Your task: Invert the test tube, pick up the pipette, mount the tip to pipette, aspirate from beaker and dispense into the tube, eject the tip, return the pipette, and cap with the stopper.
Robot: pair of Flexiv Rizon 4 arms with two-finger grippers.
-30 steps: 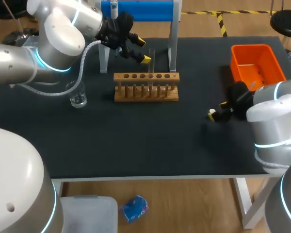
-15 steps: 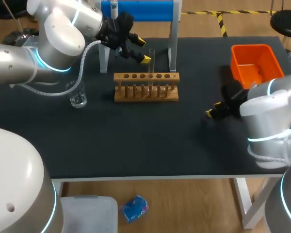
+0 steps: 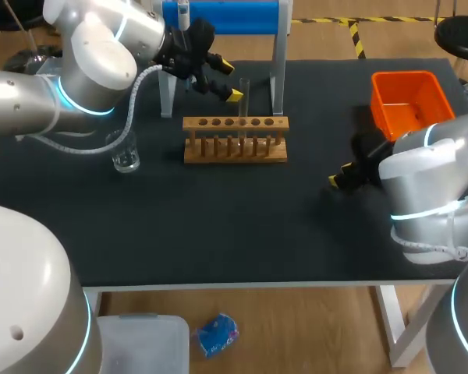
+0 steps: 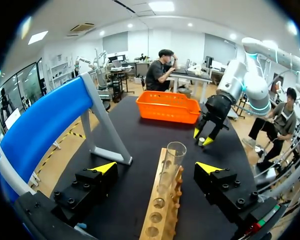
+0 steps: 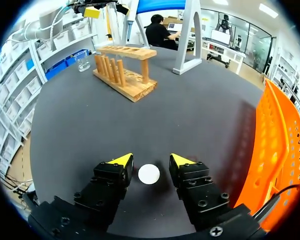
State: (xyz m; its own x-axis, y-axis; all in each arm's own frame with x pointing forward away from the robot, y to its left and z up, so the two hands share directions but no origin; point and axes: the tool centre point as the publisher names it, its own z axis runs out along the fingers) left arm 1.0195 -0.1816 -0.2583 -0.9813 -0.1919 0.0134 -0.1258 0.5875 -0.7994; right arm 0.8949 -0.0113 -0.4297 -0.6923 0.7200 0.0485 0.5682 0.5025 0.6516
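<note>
Test tube: upright in the wooden rack, in a hole toward the rack's right end, open mouth up. The rack stands on the counter in front of the blue stand.

Your left pincer: spread wide, one yellow tip on either side of the tube. Neither touches the glass, and nothing is held.

Your right pincer: low over the counter, just beside the orange bin and well apart from the rack. It is partly open. A white round stopper sits between the fingers, with a gap visible on both sides.

Beaker: on the counter, left of the rack.
</note>
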